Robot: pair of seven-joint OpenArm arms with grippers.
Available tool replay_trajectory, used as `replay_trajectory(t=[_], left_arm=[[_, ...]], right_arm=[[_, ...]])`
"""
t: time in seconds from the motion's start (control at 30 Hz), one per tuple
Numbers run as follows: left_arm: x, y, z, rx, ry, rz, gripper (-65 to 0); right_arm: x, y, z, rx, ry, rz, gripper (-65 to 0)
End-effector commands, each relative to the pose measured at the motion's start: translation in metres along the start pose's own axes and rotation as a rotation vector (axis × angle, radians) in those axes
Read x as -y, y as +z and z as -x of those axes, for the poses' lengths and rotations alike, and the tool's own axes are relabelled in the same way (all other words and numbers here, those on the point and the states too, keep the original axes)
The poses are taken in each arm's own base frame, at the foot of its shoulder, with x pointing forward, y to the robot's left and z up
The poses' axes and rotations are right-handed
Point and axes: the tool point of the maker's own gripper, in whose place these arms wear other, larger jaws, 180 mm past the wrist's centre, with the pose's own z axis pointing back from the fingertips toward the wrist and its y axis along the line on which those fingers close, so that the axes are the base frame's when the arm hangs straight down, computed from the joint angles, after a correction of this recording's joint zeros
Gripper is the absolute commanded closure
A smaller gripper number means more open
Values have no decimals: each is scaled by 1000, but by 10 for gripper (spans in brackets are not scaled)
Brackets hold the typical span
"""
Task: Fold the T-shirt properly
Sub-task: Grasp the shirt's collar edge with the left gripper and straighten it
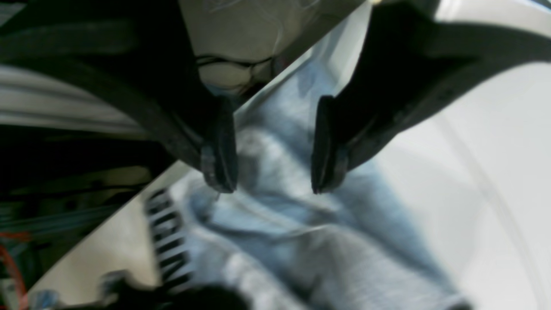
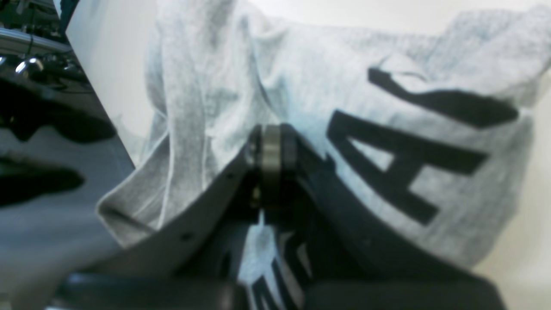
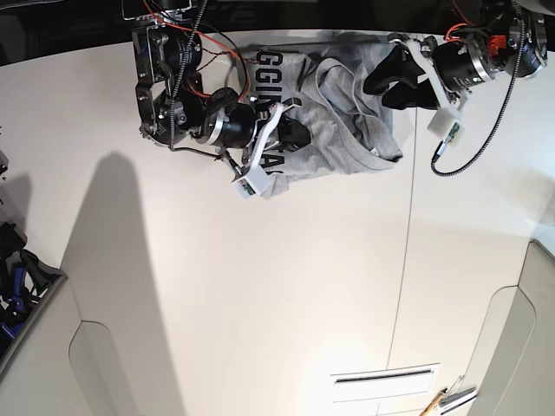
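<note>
Black arms, red wiring

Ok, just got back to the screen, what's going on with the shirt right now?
Both arms are working the grey T-shirt, which lies bunched near the far edge of the white table, not yet folded flat. The right end effector is shut on a fold of the fabric beside the black lettering. The left end effector is open above the rumpled cloth, with nothing between its jaws. The lettering faces up, partly covered by a plain grey layer.
</note>
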Motion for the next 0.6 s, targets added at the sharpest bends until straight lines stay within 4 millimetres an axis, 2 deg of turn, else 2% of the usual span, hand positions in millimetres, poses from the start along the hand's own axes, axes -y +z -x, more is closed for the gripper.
replay_trajectory(t=[0.0,0.1,0.17,0.37,0.57], left_arm=[[-2,4,-8,22,-28,5,-318],[-12,6,-11,15,-33,0,-318],[-10,5,-13,34,-6,35,-317],[5,3,3,-6,121,184,-317],[27,8,-6,38,171,319,-318]], right_arm=[[-5,1,-15,47,15,-15,0],[-5,1,-15,47,15,-15,0],[-5,1,-15,47,15,-15,0],[-5,1,-15,47,15,-15,0],[-5,1,-15,47,15,-15,0]])
